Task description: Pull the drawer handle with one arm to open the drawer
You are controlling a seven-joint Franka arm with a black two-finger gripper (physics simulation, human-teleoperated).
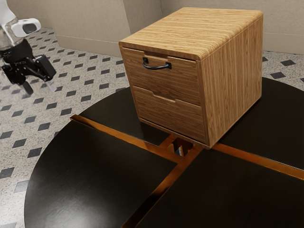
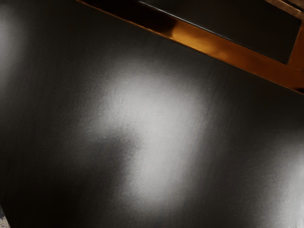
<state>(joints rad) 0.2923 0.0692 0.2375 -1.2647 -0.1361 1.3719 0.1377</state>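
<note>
a: status on the drawer job?

me: not started. top drawer (image 1: 180, 80) sits flush in the cabinet (image 1: 232, 71), no gap showing. the drawer handle (image 1: 156, 64) is the black bar high on its front, untouched.

a: where's the cabinet?

me: on the counter (image 1: 95, 180), back toward the far edge, one front corner over the spot where the orange inlay strips (image 1: 123, 135) cross. its front faces the open middle of the counter, so there's room for the drawer to slide out.

a: and you?

me: hand (image 1: 39, 87) hangs high, out past the counter's edge at the exterior view's left, well apart from the handle. fingers look apart, nothing between them. i read that as a parked pose, clear of the cabinet.

a: wrist cam any use?

me: it looks down on bare dark counter with glare and one orange strip. i'd aim off the exterior view for now.

a: lower drawer (image 1: 171, 114)?

me: no bar, just a notch cut in its top edge. also shut. not my target.

a: plan?

me: my guess: cross the counter to handle height, put one finger over the bar and one under, close, then pull straight out along the drawer's travel.

a: risk?

me: the bar is thin and close to the drawer face. if i come in skewed, a fingertip may hit the wood.
</note>
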